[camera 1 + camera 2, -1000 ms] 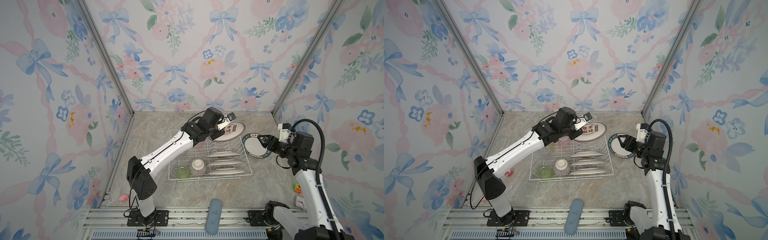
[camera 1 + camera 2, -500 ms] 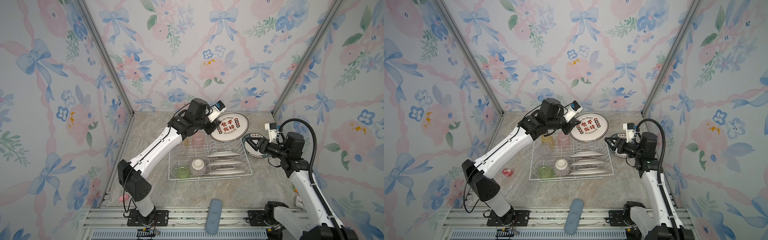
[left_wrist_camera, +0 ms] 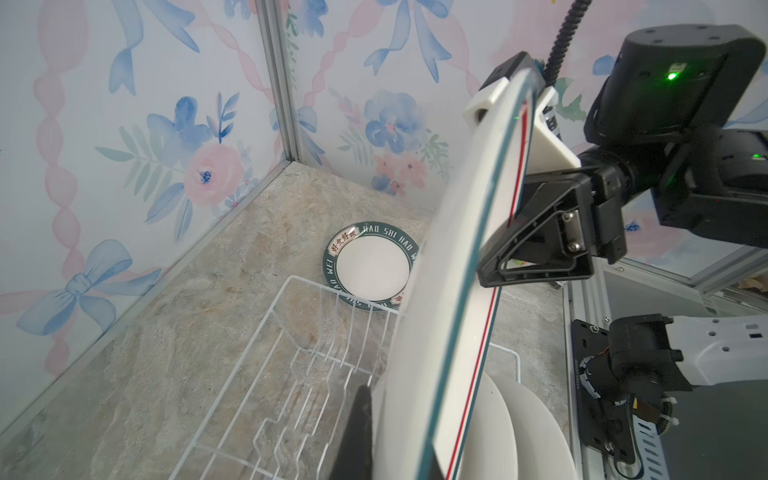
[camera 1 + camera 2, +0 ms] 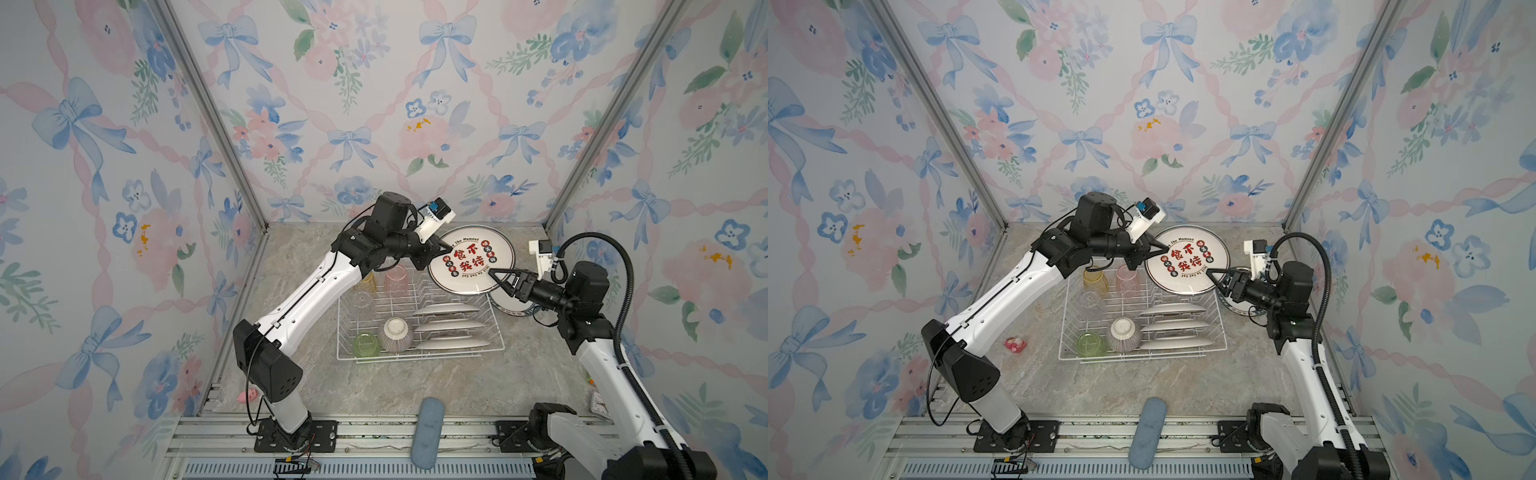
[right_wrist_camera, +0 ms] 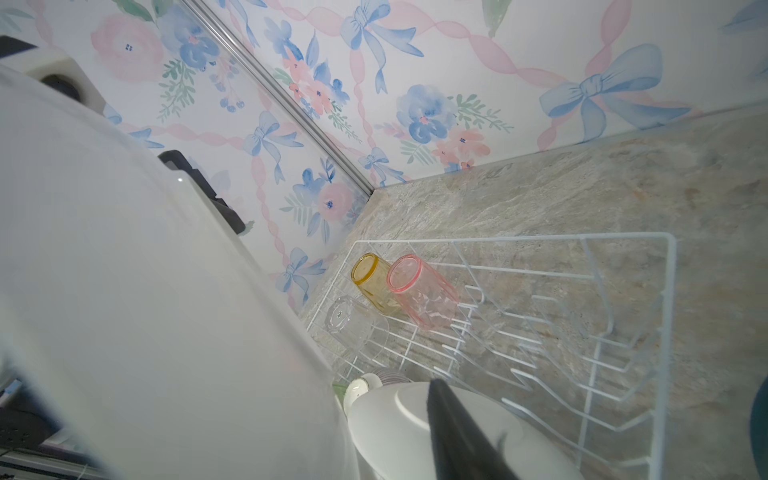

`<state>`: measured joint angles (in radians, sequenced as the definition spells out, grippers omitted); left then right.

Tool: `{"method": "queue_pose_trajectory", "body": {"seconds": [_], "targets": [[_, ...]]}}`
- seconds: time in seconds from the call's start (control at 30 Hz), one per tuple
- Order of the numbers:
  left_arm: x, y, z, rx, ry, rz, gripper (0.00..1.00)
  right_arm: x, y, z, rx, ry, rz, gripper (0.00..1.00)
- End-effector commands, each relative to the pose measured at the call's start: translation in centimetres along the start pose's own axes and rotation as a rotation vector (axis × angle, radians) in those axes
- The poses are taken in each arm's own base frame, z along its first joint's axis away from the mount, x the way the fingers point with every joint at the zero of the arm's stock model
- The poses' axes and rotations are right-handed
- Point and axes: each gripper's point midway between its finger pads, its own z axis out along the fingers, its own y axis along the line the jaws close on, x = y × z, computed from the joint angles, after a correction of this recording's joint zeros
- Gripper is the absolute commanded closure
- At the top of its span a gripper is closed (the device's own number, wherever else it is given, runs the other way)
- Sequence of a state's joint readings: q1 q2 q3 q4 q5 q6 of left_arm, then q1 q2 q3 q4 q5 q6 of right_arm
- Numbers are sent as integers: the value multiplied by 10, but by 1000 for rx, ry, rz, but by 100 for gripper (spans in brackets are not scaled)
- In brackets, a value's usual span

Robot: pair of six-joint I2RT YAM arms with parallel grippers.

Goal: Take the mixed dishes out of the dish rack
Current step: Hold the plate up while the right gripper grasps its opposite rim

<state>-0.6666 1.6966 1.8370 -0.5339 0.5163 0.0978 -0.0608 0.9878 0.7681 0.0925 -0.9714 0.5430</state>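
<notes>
A white plate with red characters [image 4: 471, 262] [image 4: 1187, 259] hangs over the far right corner of the dish rack [image 4: 415, 358] [image 4: 1142, 359]. My left gripper [image 4: 440, 249] [image 4: 1160, 249] is shut on its left rim. My right gripper [image 4: 496, 276] [image 4: 1214, 276] straddles the opposite rim with its jaws still apart; one finger [image 5: 453, 424] stands off the plate [image 5: 145, 291]. Three plates [image 4: 449, 326], a striped bowl [image 4: 395, 332] and green [image 4: 365, 344], clear [image 4: 362, 301], pink [image 4: 395, 280] and yellow [image 4: 365, 282] tumblers remain in the rack.
A green-rimmed plate [image 4: 511, 307] [image 3: 372, 266] lies flat on the table just right of the rack, under my right gripper. A blue oblong pad [image 4: 428, 432] rests on the front rail. A small pink toy [image 4: 249, 395] sits at front left. Walls close in on three sides.
My left gripper has turned the held plate so that its printed face looks upward. My right gripper left the green-rimmed plate, came up to the held plate's rim, and its jaws have narrowed.
</notes>
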Motion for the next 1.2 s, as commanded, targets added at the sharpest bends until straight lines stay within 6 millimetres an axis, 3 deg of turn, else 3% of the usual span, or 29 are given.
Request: {"method": "queue_pose_trajectory", "body": {"seconds": [0.0, 0.07, 0.57, 0.63, 0.9, 1.17], "targets": [[-22, -10, -6, 79, -67, -10, 100, -2, 13, 1, -66, -11, -21, 61], [-21, -8, -3, 86, -63, -20, 100, -2, 19, 0, -84, -12, -29, 68], [-12, -5, 7, 109, -43, -55, 100, -4, 33, -4, -94, -3, -52, 91], [-11, -6, 7, 111, -41, -56, 94, -5, 33, -4, -87, -6, -49, 93], [-3, -2, 1, 65, -26, -54, 37, -9, 29, -5, -58, -24, -36, 94], [13, 13, -16, -92, 6, -58, 35, -13, 4, -13, 58, -50, 23, 94]]}}
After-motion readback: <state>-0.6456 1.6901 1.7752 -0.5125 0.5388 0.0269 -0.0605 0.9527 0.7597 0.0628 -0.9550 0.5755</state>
